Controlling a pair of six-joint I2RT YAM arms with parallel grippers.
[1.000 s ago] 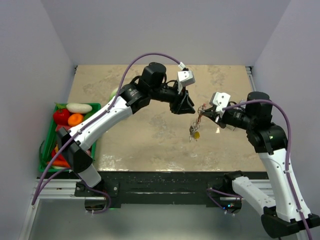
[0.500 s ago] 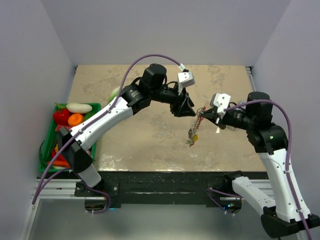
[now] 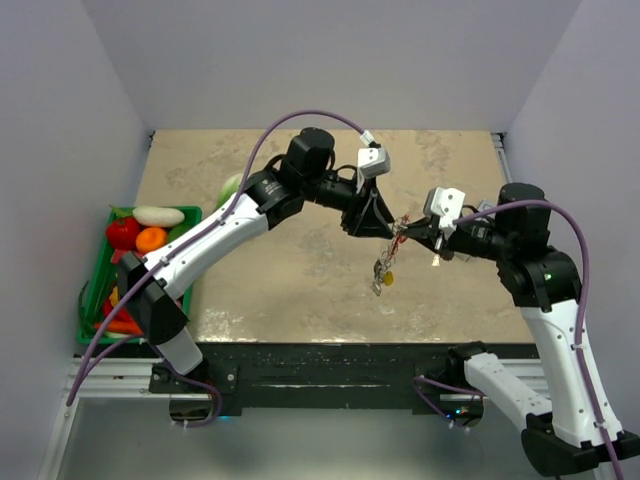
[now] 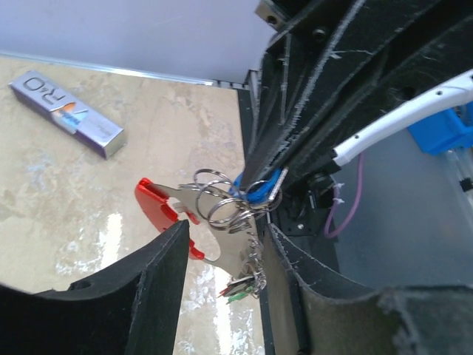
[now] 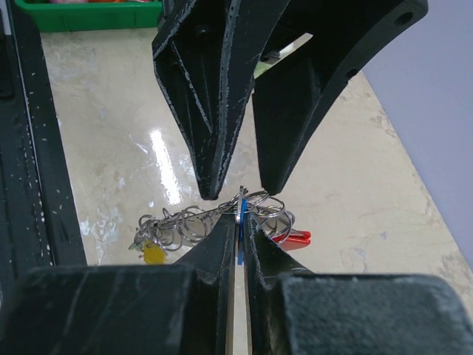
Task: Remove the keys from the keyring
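Note:
The keyring [image 3: 399, 230] hangs in the air over the table, a tangle of silvery rings [image 4: 222, 203] with a red fob [image 4: 159, 203]. My right gripper [image 5: 240, 218] is shut on a blue-headed key [image 5: 241, 214] at the top of the bunch. The other keys [image 3: 383, 275] dangle below on a chain, among them a yellow tag [image 5: 154, 254] and green and red heads [image 4: 244, 285]. My left gripper [image 4: 225, 237] is open, one finger on each side of the rings and chain, and it meets the right gripper [image 3: 410, 232] tip to tip.
A green basket [image 3: 97, 300] of toy vegetables sits at the table's left edge. A silver and purple box [image 4: 66, 115] lies on the table behind the keyring. A green and white object [image 3: 230, 187] lies beside the left arm.
My left gripper has opened a little wider at the keyring, so its fingers now straddle it. The hanging keys have swung slightly left. The right gripper has held its grip.

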